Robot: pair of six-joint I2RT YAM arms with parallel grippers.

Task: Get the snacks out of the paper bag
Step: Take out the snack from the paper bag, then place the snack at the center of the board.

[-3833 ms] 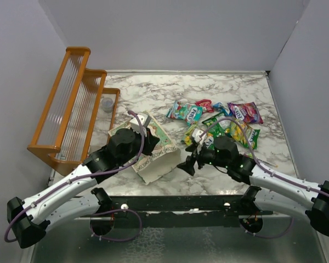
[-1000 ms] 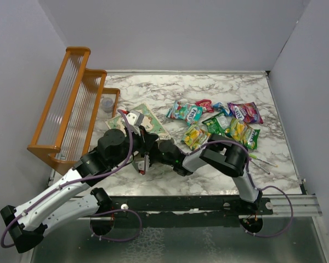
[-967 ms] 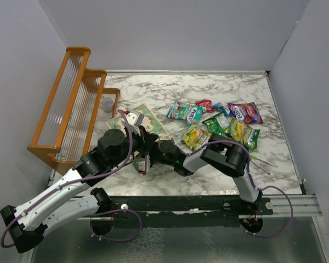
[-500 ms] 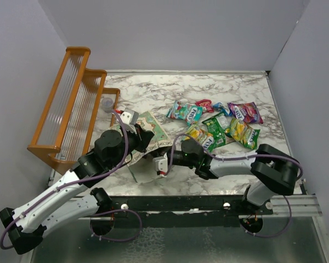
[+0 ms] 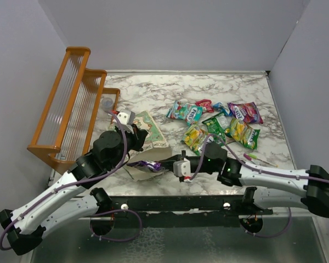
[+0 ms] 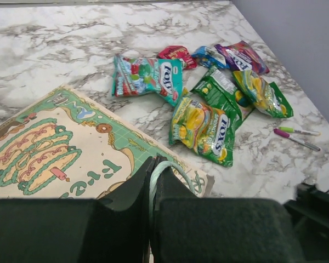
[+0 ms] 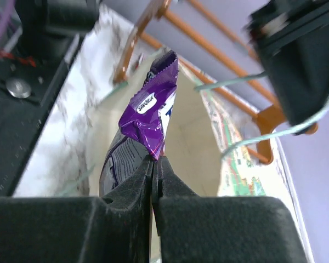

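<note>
The paper bag (image 5: 149, 127) lies on its side at the left of the table, its mouth (image 7: 200, 145) facing the right arm. My left gripper (image 5: 138, 139) is shut on one thin loop handle (image 6: 172, 171) and holds that side of the mouth up. At the bag's mouth my right gripper (image 5: 164, 165) is shut on the corner of a purple snack packet (image 7: 152, 112), which shows between bag and gripper in the top view (image 5: 151, 164). Several other snacks (image 5: 219, 123) lie spread on the marble to the right, among them a yellow-green packet (image 6: 203, 127).
An orange wooden rack (image 5: 71, 104) stands along the left wall, close to the left of the bag. Two thin pens (image 5: 257, 159) lie right of the snack pile. Walls close in the table on the left, back and right.
My right gripper, deep inside the bag a second ago, has drawn back to the right with the purple packet in its jaws. The left gripper kept hold of the handle and shifted slightly back.
</note>
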